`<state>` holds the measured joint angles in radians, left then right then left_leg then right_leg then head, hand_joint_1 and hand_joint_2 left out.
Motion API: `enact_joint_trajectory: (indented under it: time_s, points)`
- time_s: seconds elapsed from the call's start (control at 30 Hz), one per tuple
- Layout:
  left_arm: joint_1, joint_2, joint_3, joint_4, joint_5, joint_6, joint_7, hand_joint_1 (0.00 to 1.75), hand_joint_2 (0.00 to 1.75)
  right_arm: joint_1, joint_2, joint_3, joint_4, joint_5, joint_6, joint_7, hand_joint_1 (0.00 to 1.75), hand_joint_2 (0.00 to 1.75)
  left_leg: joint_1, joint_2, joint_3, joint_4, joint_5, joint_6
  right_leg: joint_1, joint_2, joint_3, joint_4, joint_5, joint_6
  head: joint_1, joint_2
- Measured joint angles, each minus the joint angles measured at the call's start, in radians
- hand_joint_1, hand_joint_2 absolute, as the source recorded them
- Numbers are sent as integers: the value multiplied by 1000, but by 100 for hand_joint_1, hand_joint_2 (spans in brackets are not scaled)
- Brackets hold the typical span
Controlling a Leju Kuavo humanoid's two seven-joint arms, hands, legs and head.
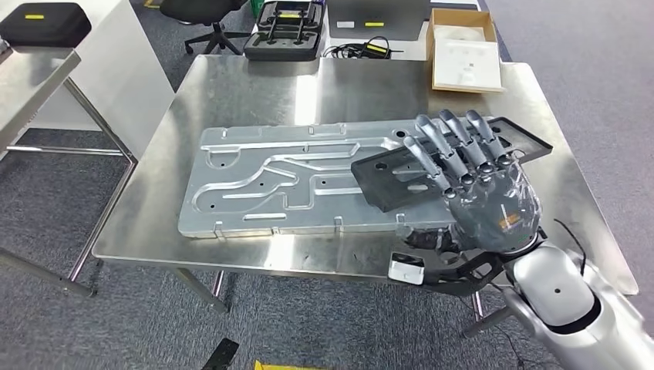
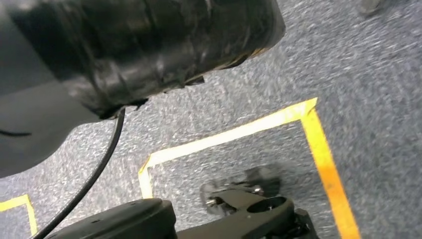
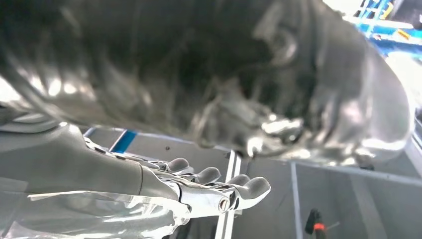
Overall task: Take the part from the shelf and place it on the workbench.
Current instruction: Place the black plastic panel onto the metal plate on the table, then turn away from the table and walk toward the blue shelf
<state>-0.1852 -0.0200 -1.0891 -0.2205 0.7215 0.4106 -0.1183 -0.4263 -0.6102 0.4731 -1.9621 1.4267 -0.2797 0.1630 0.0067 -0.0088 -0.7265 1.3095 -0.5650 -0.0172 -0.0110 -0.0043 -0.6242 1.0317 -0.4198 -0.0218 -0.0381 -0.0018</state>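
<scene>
One dark flat part lies under the open right hand, fingers stretched over its top, on the right end of a grey machined plate lying near the worktop front edge.

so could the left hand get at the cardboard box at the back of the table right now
Probably not. The cardboard box sits at the table's far right corner, and the left wrist view looks down at carpet, so that arm seems to hang low. The right hand, open above the black plate, is nearer.
</scene>
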Motion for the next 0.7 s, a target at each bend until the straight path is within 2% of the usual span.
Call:
enact_joint_trajectory:
  time_s: [0.03, 0.07, 0.1, 0.13, 0.17, 0.2, 0.27, 0.3, 0.33, 0.37, 0.4, 0.43, 0.47, 0.5, 0.53, 0.57, 0.6, 0.63, 0.67, 0.7]
  points:
    - [0, -1, 0, 0, 0, 0, 0, 0, 0, 4, 10, 0, -5, -6, -15, 4, 0, 0, 1, 0, 34, -27, 27, 2, 2, 0, -15, 0, 11, 1, 0, 0]
    - [-1, -1, 0, 0, 0, 0, 0, 0, 0, 9, 21, 0, -10, -15, -35, 9, 0, 0, 1, 0, 84, -83, 47, 7, 3, 1, -27, 1, 22, 3, 0, 0]
    - [-1, -2, 0, 0, 1, 0, 0, 0, 0, 16, 32, -1, -13, -23, -58, 15, 0, 0, -1, 0, 143, -155, 52, 12, 5, 2, -37, 1, 31, 5, 0, 0]
    - [-3, -2, 0, 0, 1, 0, 0, 0, 0, 24, 45, -2, -16, -28, -84, 20, 0, 0, -3, -1, 193, -223, 45, 18, 6, 2, -42, 1, 39, 10, 1, 0]
    - [-4, -3, 0, 0, 2, 1, 0, 0, 0, 34, 59, -3, -17, -31, -109, 25, 0, 0, -7, -1, 226, -274, 34, 25, 5, 1, -45, 0, 48, 15, 1, 0]
    - [-4, -4, 0, 0, 3, 2, -1, 0, 0, 45, 74, -4, -17, -36, -133, 30, 0, 0, -11, -1, 240, -303, 28, 31, 4, 0, -46, -3, 57, 20, 0, 0]
    - [0, -7, 0, 0, 7, 4, -1, 0, 0, 66, 103, -5, -14, -54, -179, 42, 0, 0, -13, 0, 232, -320, 46, 45, 1, -1, -50, -11, 72, 33, -2, 0]
    - [3, -8, 0, 0, 10, 6, -1, 0, 0, 77, 115, -5, -11, -67, -200, 45, 0, 0, -12, 2, 225, -325, 59, 52, -1, 0, -58, -5, 58, 37, -3, 0]
    - [5, -9, 0, 0, 12, 7, -1, 0, 0, 87, 126, -5, -6, -81, -220, 48, 0, 0, -10, 4, 215, -329, 74, 60, -1, 1, -69, 17, 25, 40, -1, 0]
    - [5, -10, 0, 0, 14, 9, -1, 0, 0, 97, 138, -5, 0, -96, -241, 49, 0, 0, -9, 6, 202, -331, 88, 65, -3, 1, -85, 61, -26, 43, -1, 0]
    - [6, -11, 0, 0, 17, 10, -2, 0, 0, 108, 150, -5, 10, -112, -261, 49, 0, 0, -10, 7, 186, -331, 100, 69, -4, 2, -101, 123, -80, 45, 1, 0]
    - [7, -12, 1, 0, 20, 12, -3, 0, 0, 120, 163, -5, 23, -131, -282, 49, 0, 0, -11, 7, 170, -330, 112, 71, -4, 2, -113, 189, -120, 47, 2, 0]
    - [8, -14, 1, 0, 25, 13, -5, 0, 0, 133, 176, -5, 39, -153, -304, 48, 0, 0, -11, 8, 153, -327, 124, 71, -5, 2, -116, 242, -135, 49, 2, 0]
    - [11, -16, 2, 0, 31, 15, -8, 0, 0, 147, 189, -5, 57, -179, -327, 45, 0, 0, -11, 7, 135, -324, 135, 69, -6, 2, -106, 268, -126, 50, 2, 0]
    - [15, -18, 4, 0, 37, 16, -13, 0, 0, 161, 203, -5, 78, -206, -351, 41, 0, 0, -10, 7, 116, -319, 145, 67, -7, 2, -78, 258, -102, 52, 2, 0]
    - [18, -20, 6, 0, 44, 17, -19, 0, 0, 173, 215, -5, 99, -230, -370, 36, 0, 0, -9, 7, 98, -311, 153, 63, -9, 2, -34, 215, -76, 53, 2, 0]
    - [21, -22, 9, 0, 50, 17, -24, 0, 0, 182, 228, -5, 119, -252, -385, 29, 0, 0, -8, 7, 81, -302, 160, 58, -9, 1, 19, 148, -72, 54, 3, 0]
    - [23, -24, 12, 0, 56, 15, -30, 0, 0, 190, 240, -5, 137, -271, -395, 20, 0, 0, -8, 7, 68, -292, 166, 52, -7, 2, 66, 84, -78, 52, 2, 0]
    - [25, -25, 14, 0, 62, 12, -37, 0, 0, 199, 251, -6, 153, -288, -400, 10, 0, 0, -8, 7, 60, -285, 172, 46, -5, 3, 97, 36, -91, 48, 1, 0]
    - [27, -27, 17, 0, 68, 9, -43, 0, 0, 210, 264, -8, 169, -307, -403, -4, 0, 0, -8, 7, 57, -282, 178, 39, -1, 5, 111, 8, -104, 42, 2, 0]
